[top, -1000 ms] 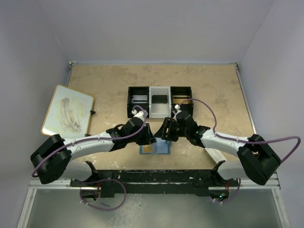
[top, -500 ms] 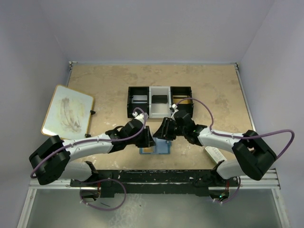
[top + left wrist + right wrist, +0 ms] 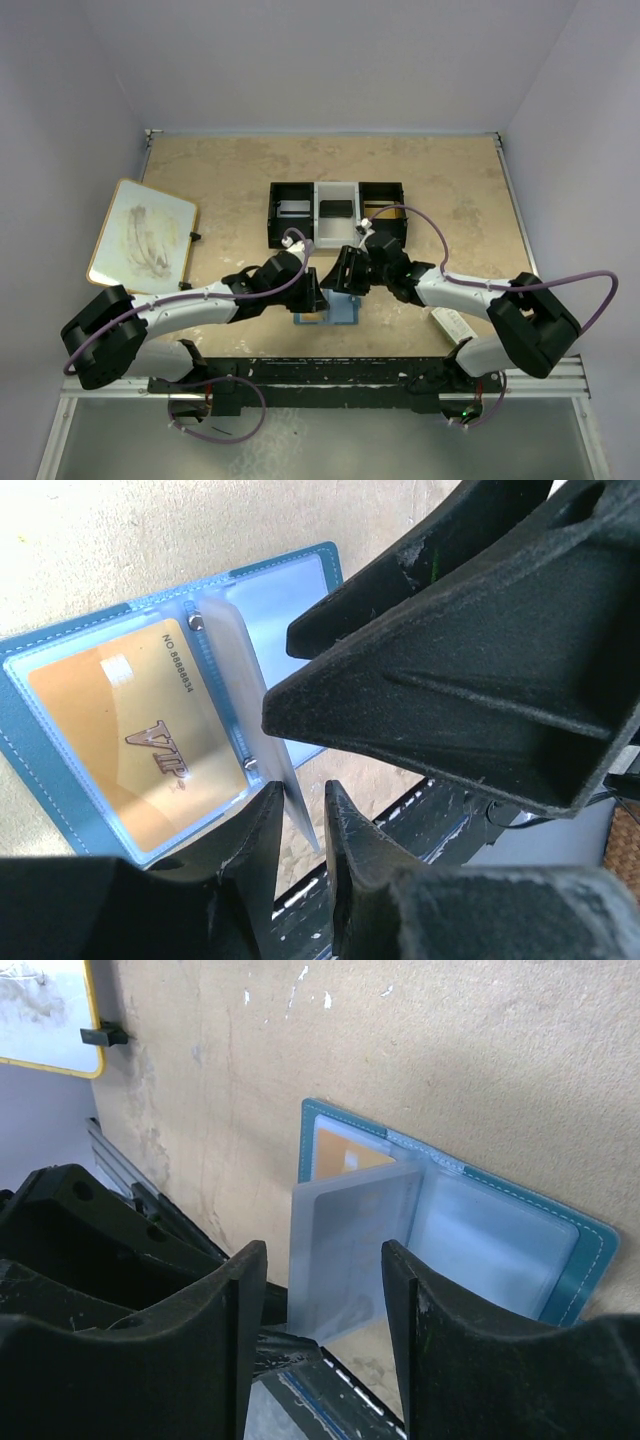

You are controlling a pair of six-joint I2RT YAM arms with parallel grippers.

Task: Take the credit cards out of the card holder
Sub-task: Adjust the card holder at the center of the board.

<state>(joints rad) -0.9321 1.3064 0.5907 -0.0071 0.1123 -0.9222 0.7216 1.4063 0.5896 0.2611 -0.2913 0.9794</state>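
**Wallet open at the counter's 6 o'clock edge, one leaf raised**
The wallet [image 3: 340, 312] is laid open and flat on the counter [image 3: 450, 200], between the two arms. Its clear leaf [image 3: 350, 1205] is between the fingers of the left tool [image 3: 302, 800], which are still slightly open, and is raised from the spine. The right tool [image 3: 325, 1250] is held open above, its fingers well apart. A gold card [image 3: 140, 740] is seen in the wallet's 9 o'clock pocket. Beyond, a tray [image 3: 338, 186] is set at 12 o'clock and a whiteboard [image 3: 142, 232] at 10 o'clock.
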